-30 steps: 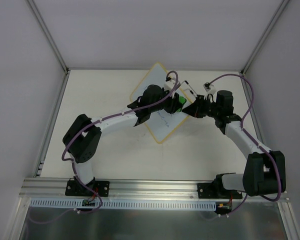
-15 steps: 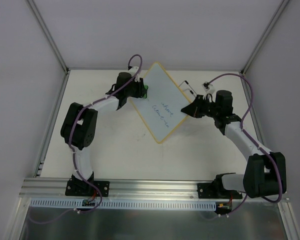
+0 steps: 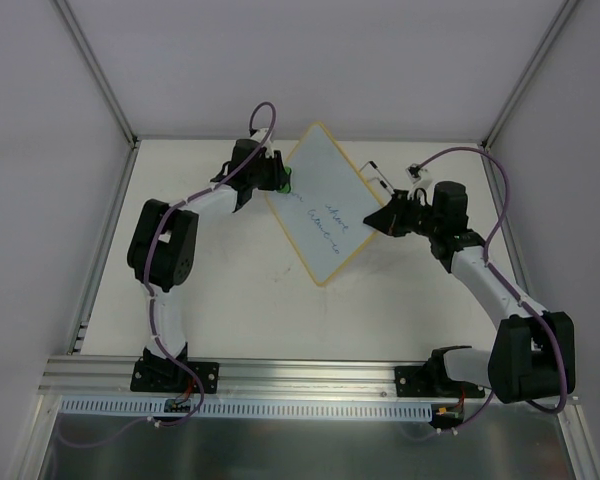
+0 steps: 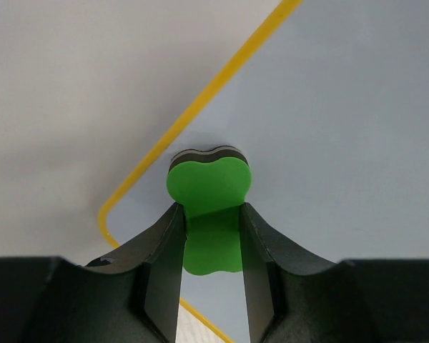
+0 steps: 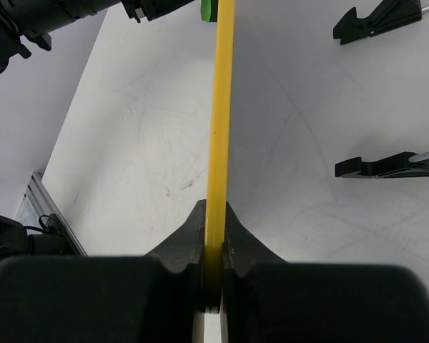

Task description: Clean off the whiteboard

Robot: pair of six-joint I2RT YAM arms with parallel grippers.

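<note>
The left gripper (image 3: 278, 178), with the eraser (image 4: 209, 187), is relocated from the centre of the whiteboard (image 3: 330, 190) to its left edge; the blue handwriting (image 3: 325, 217) is uncovered.

Top view: high, far, looking down. Wrist views: very close, facing each other across whiteboard (image 3: 322, 205), shared by all.

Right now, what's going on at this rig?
The right gripper is clamped on the yellow frame edge of the whiteboard, holding it in place. The left gripper holds the green eraser at the board's surface near one rounded corner. The blue handwriting across the middle is not yet wiped.
</note>
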